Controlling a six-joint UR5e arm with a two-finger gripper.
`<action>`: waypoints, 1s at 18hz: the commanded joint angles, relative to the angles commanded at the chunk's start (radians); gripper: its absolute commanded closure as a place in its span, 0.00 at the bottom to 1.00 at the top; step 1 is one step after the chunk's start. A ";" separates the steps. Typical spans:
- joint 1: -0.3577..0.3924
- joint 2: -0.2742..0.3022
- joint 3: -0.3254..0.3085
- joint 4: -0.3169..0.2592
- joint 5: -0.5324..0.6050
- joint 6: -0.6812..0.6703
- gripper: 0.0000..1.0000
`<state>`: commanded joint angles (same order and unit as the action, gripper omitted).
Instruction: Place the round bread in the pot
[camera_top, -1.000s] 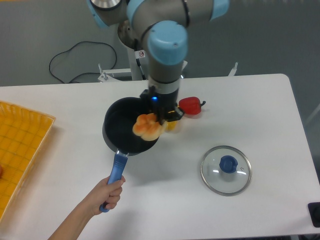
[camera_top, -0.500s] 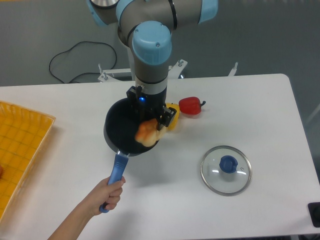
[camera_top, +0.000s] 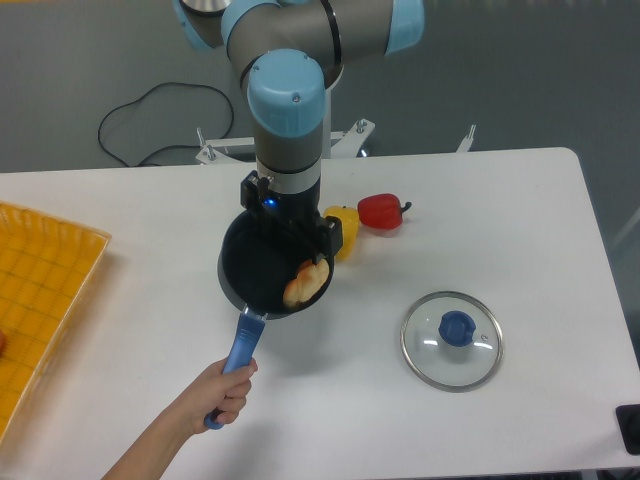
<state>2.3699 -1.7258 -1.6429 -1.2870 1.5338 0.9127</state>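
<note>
The round bread, golden-orange and lumpy, is inside the pot, low against its right inner wall. The pot is a black saucepan with a long blue handle, which a person's hand holds. My gripper points down over the pot, just above and left of the bread. Its dark fingers blend with the black pot, so I cannot tell how the jaws stand or whether they touch the bread.
A yellow bell pepper sits beside the pot's right rim and a red bell pepper lies further right. A glass lid with a blue knob lies at the front right. A yellow tray is at the left edge.
My arm has moved left. The bread has dropped lower and to the right, down into the pot. The hand has shifted the pot slightly to the right.
</note>
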 joint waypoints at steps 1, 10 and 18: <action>0.009 0.002 -0.002 -0.002 0.021 0.002 0.00; 0.189 -0.064 0.060 0.072 0.078 0.296 0.00; 0.262 -0.147 0.061 0.087 0.083 0.393 0.00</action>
